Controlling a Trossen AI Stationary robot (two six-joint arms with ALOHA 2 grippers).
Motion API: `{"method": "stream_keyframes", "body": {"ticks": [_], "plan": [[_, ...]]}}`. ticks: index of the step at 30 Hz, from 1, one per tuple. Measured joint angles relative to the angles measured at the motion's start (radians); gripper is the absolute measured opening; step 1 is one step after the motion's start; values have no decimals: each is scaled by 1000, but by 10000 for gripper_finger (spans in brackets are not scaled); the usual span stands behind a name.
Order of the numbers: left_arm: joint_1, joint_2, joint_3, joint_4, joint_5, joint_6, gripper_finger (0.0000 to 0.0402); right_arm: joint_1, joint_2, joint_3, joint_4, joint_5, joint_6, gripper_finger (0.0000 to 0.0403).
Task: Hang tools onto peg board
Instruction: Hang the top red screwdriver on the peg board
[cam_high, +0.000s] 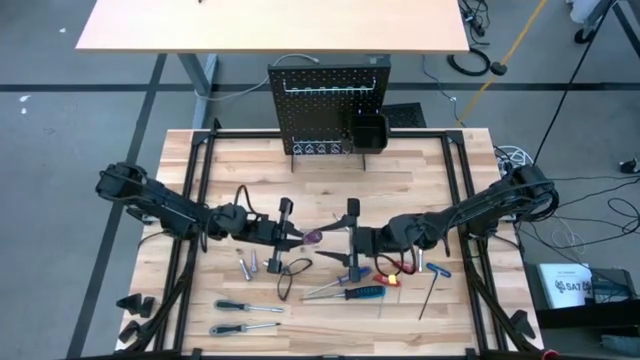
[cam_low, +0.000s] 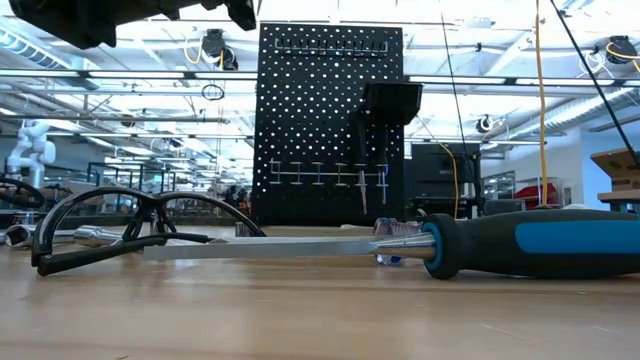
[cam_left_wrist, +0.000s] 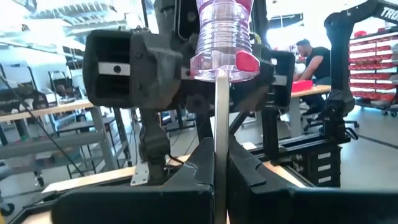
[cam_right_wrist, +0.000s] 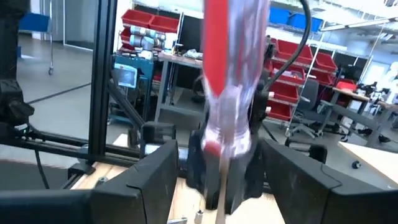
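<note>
A screwdriver with a clear and red handle (cam_high: 312, 237) is held upright above the table between my two grippers. My left gripper (cam_high: 296, 238) is shut on its metal shaft (cam_left_wrist: 221, 155). My right gripper (cam_high: 338, 240) faces it from the table's right, open. Its fingers (cam_right_wrist: 155, 180) stand on either side of the handle (cam_right_wrist: 233, 93), and I see no touch. The black peg board (cam_high: 328, 105) stands upright at the far edge with a black bin (cam_high: 368, 130) on it. It also shows in the low view (cam_low: 330, 120). My left gripper pinches the screwdriver's bare shaft (cam_left_wrist: 221, 186) between its two fingers, below the handle. It comes level from the table's left, with the fingers lying across the shaft. The screwdriver is lifted clear of the table, its handle pointing up.
More tools lie on the near half of the table. They are a blue-handled screwdriver (cam_high: 365, 292) (cam_low: 530, 245), a red-handled one (cam_high: 388, 270), a pair of safety glasses (cam_high: 290, 275) (cam_low: 120, 225), silver bits (cam_high: 246, 265), two black-handled screwdrivers (cam_high: 245, 306) and a hex key (cam_high: 432, 290).
</note>
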Motion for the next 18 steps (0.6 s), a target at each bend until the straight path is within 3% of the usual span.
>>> {"method": "stream_keyframes", "body": {"ticks": [8,18], "plan": [[25,39,0,85,-7,-39,10,-24,0,1,82,-50,6,222],[47,40,0,103,-31,-79,10,-50,68,2,214,31,6,222]]}}
